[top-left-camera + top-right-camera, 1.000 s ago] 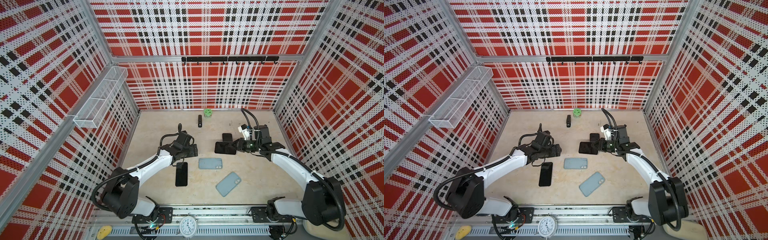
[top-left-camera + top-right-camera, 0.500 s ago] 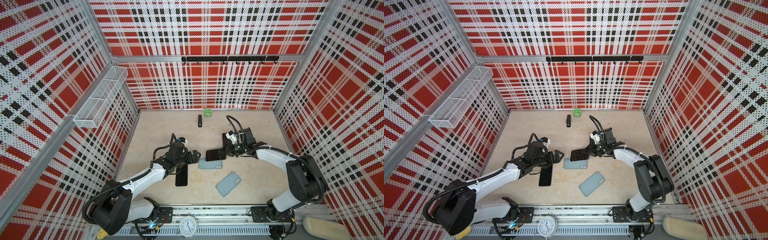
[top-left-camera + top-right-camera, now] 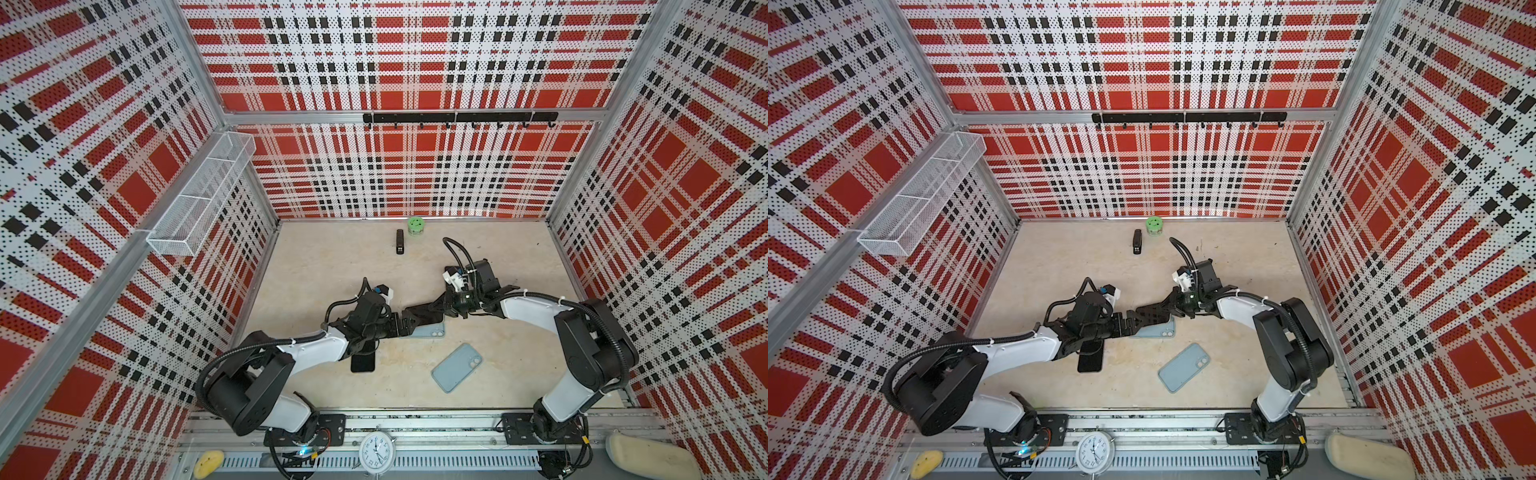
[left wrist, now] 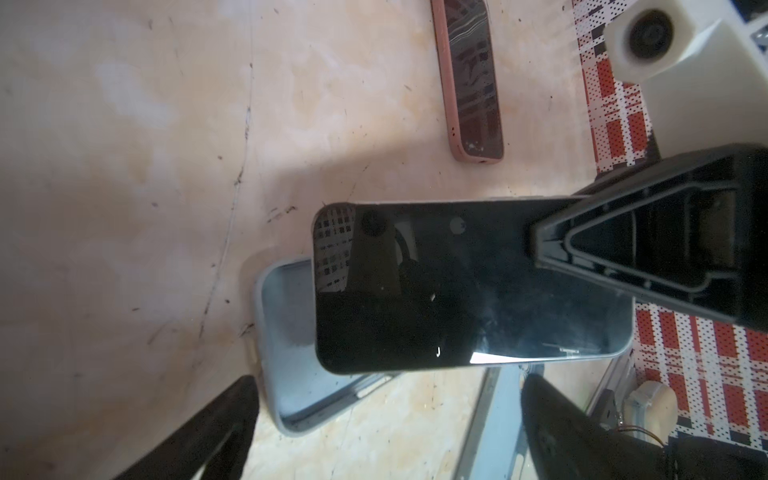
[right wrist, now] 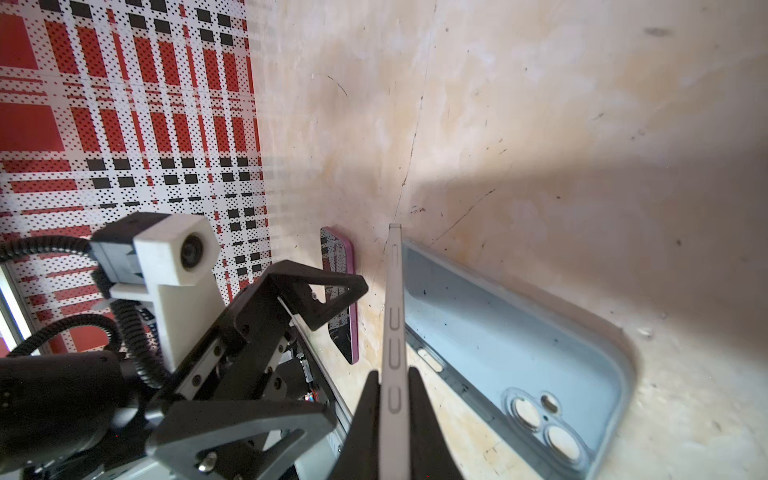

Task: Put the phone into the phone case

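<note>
Over the phone case (image 5: 498,332) — phone (image 4: 457,286), pinched edgewise in right gripper (image 5: 392,374).
I aim to level it, seating one corner first; left gripper (image 3: 409,324) spread wide.

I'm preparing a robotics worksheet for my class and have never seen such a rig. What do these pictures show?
Two white robot arms stand at the near edge of a table in a plaid-walled booth. Both top views look down from overhead; the other two pictures come from cameras on the arms' wrists. The right gripper is shut on a black-screened phone, holding it over an empty blue case lying open side up. The left gripper is open beside the phone's free end. Also on the table: a phone in a pink case, a second blue case open side up, a black stapler and a green round object.
</note>
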`<state>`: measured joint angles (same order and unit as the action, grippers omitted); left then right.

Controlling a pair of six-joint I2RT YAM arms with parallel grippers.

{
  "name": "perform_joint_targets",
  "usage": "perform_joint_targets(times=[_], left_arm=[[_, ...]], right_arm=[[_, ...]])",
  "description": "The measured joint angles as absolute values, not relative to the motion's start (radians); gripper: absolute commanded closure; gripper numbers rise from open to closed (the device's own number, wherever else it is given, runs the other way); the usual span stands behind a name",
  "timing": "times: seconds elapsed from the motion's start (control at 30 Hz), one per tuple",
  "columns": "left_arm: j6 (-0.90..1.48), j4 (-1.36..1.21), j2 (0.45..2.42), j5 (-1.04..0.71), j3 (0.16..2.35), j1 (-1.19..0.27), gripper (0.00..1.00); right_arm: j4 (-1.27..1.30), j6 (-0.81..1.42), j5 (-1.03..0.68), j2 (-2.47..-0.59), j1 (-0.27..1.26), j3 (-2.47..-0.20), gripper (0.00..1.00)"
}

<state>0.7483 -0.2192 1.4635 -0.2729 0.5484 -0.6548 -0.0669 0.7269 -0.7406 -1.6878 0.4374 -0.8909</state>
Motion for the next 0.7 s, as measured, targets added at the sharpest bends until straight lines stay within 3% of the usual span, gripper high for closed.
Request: perform_joint_targets(times=[0.7], left_arm=[[0.836, -0.410, 1.517, -0.246, 0.467, -0.669, 0.00]], right_arm=[[-0.064, 0.723, -0.786, -1.717, 0.437, -0.875, 1.00]])
